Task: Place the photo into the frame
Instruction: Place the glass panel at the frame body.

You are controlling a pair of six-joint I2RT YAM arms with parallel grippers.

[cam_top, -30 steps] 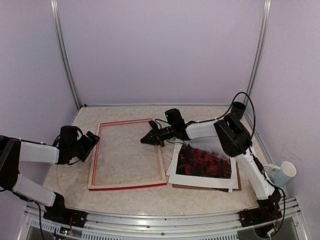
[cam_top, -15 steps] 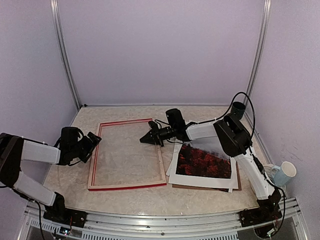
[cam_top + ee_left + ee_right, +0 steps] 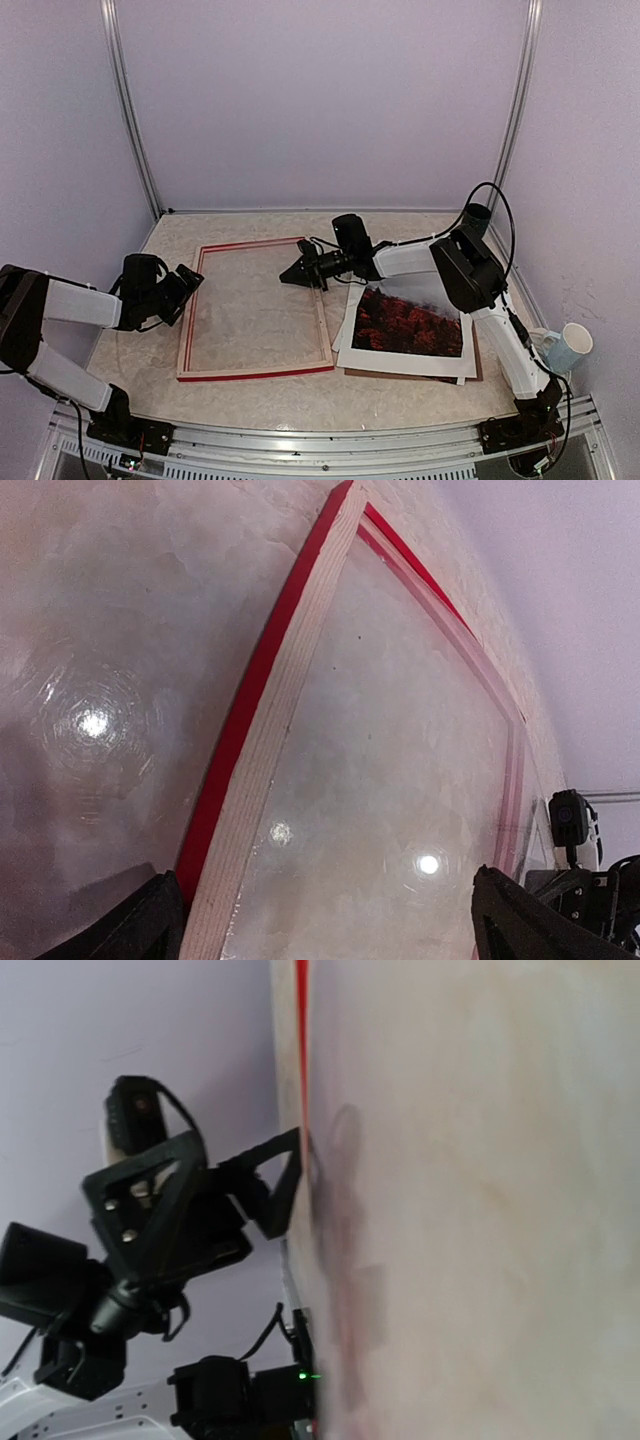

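The frame (image 3: 190,322), red with pale inner edges, lies flat on the table at centre left. The photo (image 3: 408,326) of red trees lies to its right on white sheets. My left gripper (image 3: 187,286) is open at the frame's left rail. In the left wrist view its fingers (image 3: 140,925) straddle that rail (image 3: 272,705), one outside the rail and one over the pane. My right gripper (image 3: 288,279) is shut to a point just inside the frame's right rail, holding nothing. Its own fingers do not show in the right wrist view, which looks across the table at the frame's red edge (image 3: 301,1055).
A brown panel (image 3: 476,368) lies under the white sheets (image 3: 345,330). A white mug (image 3: 572,346) stands off the table's right edge. A black cup (image 3: 478,215) stands at the back right corner. Purple walls close in the table on three sides.
The left arm has sunk a little and its gripper has settled at the frame's left rail. The right gripper has crept slightly left. The frame and the photo lie as before.
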